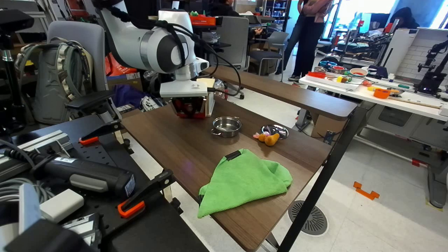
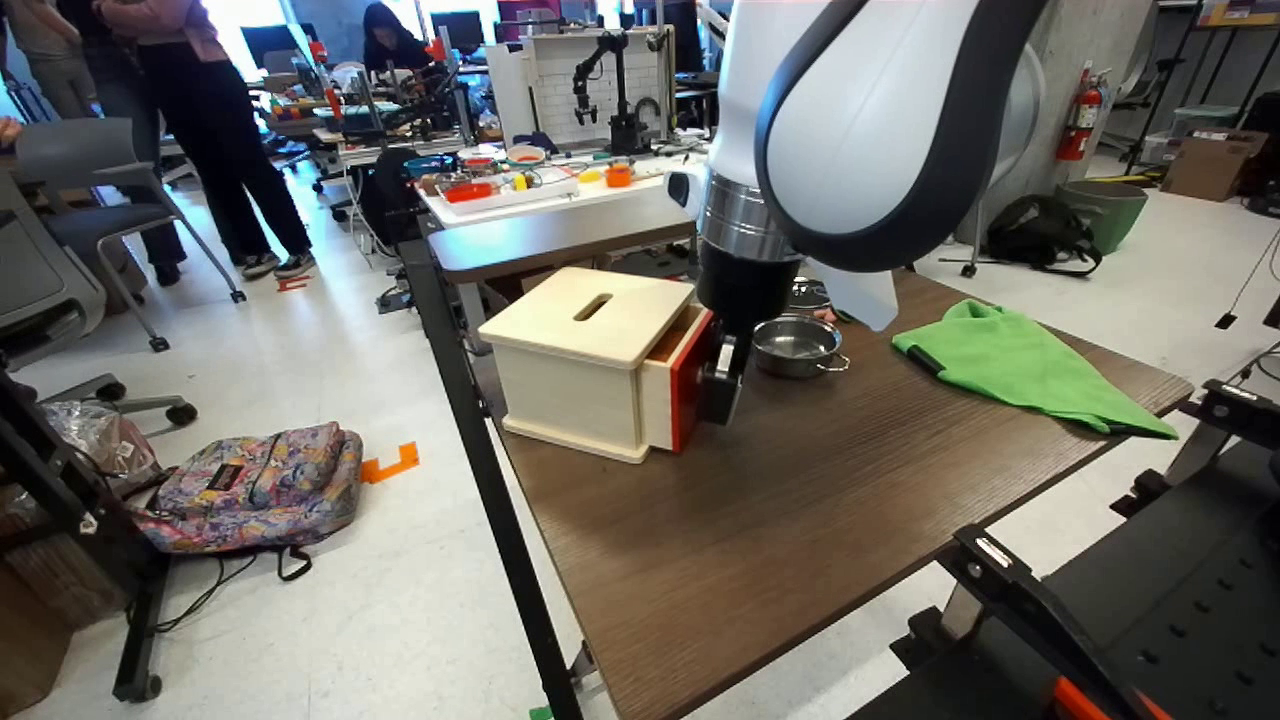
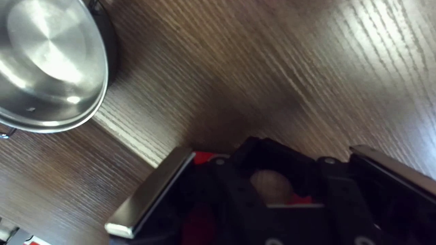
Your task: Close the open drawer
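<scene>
Drawer [image 2: 686, 398], one: flat red front, pale wooden side, standing partly out of its box [image 2: 570, 395], with the inside showing at the top. The box, one: light tan wood, slotted top, upright on the one brown table [image 2: 790, 520]. Gripper [image 3: 267, 148], one: fingertips brought together, just at the red front; contact cannot be told. Metal bowl [image 1: 226, 126], one, near the drawer. Green cloth [image 1: 248, 182], one, a corner past the table edge. Shiny metal disc [image 1: 282, 131], one, yellow pieces [image 1: 271, 139] at its rim. Orange-tipped clamps [image 1: 149, 191], two, in an exterior view
</scene>
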Controlling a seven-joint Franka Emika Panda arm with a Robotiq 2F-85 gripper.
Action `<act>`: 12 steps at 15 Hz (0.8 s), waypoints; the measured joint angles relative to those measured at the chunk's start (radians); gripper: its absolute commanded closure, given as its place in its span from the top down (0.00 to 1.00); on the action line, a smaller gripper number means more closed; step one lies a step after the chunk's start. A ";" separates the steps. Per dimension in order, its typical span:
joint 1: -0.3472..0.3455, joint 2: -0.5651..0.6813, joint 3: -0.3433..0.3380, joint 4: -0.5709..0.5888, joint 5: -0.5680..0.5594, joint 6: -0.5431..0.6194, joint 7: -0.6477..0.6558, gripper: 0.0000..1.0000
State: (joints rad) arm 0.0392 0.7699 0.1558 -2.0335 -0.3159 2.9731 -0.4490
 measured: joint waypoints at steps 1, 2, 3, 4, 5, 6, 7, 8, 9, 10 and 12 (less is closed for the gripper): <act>0.000 0.001 -0.001 0.006 0.000 -0.001 0.000 0.02; 0.001 0.003 -0.001 0.010 0.000 -0.002 0.000 0.02; 0.003 0.005 -0.001 0.013 0.000 -0.002 0.000 0.02; 0.003 0.007 -0.001 0.016 0.000 -0.002 0.000 0.02; 0.004 0.012 -0.001 0.021 0.000 -0.002 0.000 0.02; 0.004 0.018 -0.001 0.028 0.000 -0.002 0.000 0.02; 0.004 0.025 -0.001 0.035 0.000 -0.002 0.000 0.02; 0.005 0.032 -0.001 0.042 0.000 -0.002 0.000 0.02; 0.006 0.040 -0.001 0.050 0.000 -0.002 0.000 0.02; 0.008 0.047 -0.001 0.058 0.000 -0.002 0.000 0.02; 0.012 0.059 -0.001 0.074 0.000 -0.002 0.000 0.02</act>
State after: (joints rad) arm 0.0512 0.8293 0.1547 -1.9597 -0.3159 2.9708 -0.4490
